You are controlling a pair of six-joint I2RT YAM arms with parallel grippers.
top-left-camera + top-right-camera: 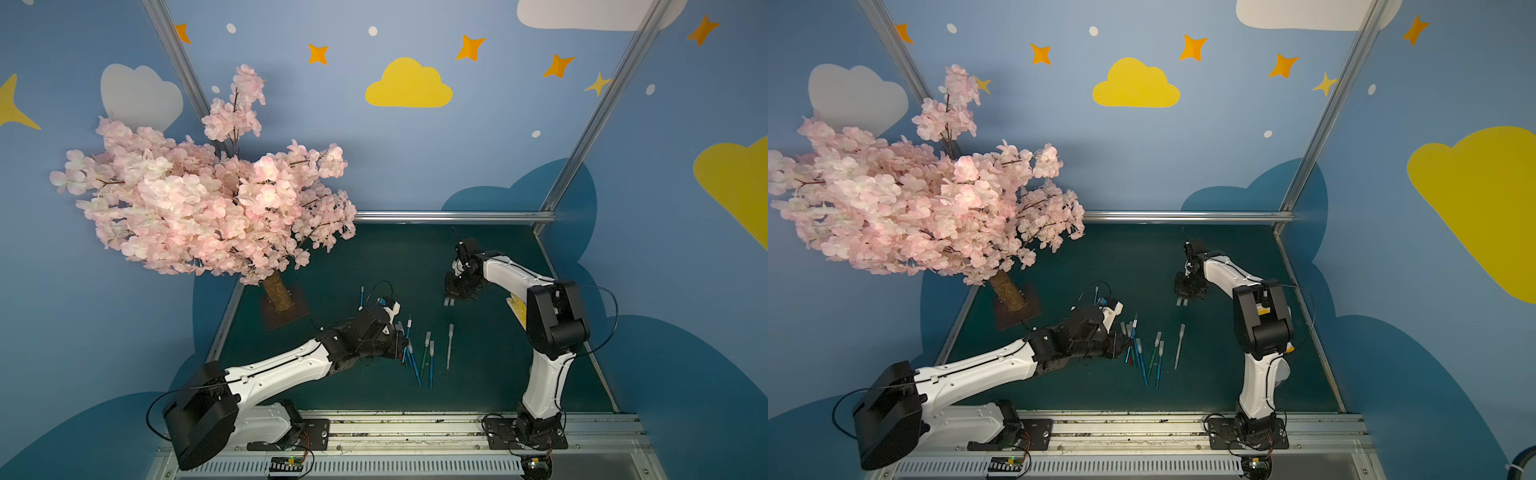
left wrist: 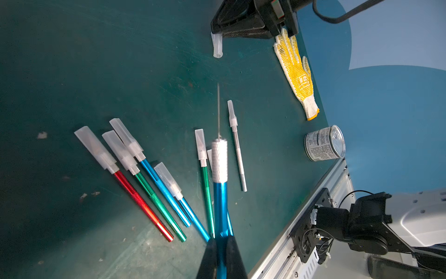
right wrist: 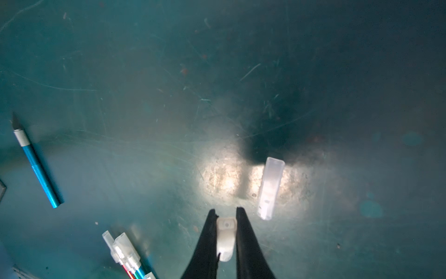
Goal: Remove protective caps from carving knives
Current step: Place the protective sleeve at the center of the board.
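**Left tool grips a bare blue knife; right tool pinches a cap**

The left tool [image 2: 220,241] is closed on the handle of a blue knife [image 2: 220,207] and holds it above the green surface [image 2: 72,60]. The knife's thin blade is uncovered and points away from the fingers. Beneath it lie the capped knives [image 2: 164,190], with red, green and blue handles fanned side by side and a translucent sleeve over each blade. A whitish knife [image 2: 239,157], also capped, lies just beside them.

The right tool [image 3: 225,213] is well apart from that group, farther from the arm bases. It is closed on one cap [image 3: 225,238], pinched between its black fingers close over the surface. A loose cap [image 3: 270,188] lies on the surface just beside those fingers.

A second bare blue knife [image 3: 38,169] lies alone, apart from the group. A yellow glove [image 2: 295,70] and a can [image 2: 324,143] sit near the surface's edge.
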